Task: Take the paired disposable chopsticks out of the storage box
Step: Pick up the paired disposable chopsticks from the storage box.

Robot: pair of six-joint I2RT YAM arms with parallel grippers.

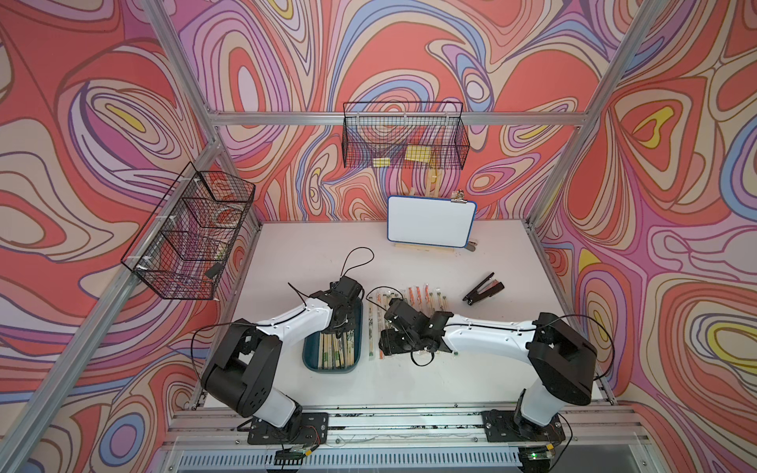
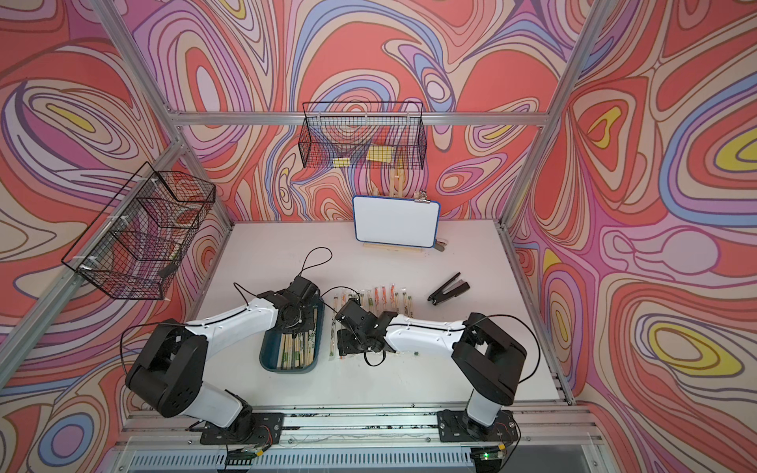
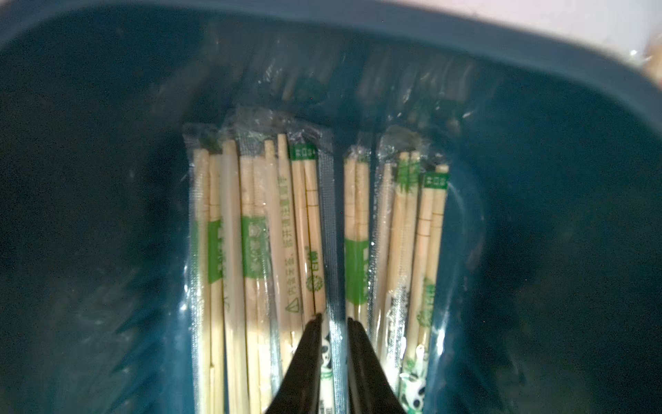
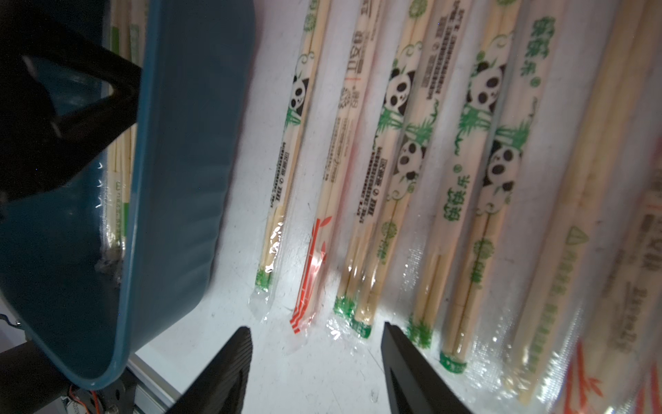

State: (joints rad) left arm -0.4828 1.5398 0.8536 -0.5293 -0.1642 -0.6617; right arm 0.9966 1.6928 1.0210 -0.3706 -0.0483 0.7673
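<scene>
Holds the left gripper (image 3: 335, 322) down in the shallow dark teal plastic storage box (image 1: 331, 370), jaws barely parted over the sleeved pale bamboo paired disposable chopsticks (image 3: 258, 233) inside (clear sleeve edge between the tips). Just right of the box, holds the right gripper (image 4: 317, 328) spread wide and empty over a row of sleeved pairs (image 4: 401, 143). Farther right, black stapler-like tool (image 1: 483, 288).

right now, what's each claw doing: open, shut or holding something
left claw: barely apart, either side of a wrapped chopstick pair in the box; grip cannot be told
right claw: open, empty, over chopsticks on the table
</scene>
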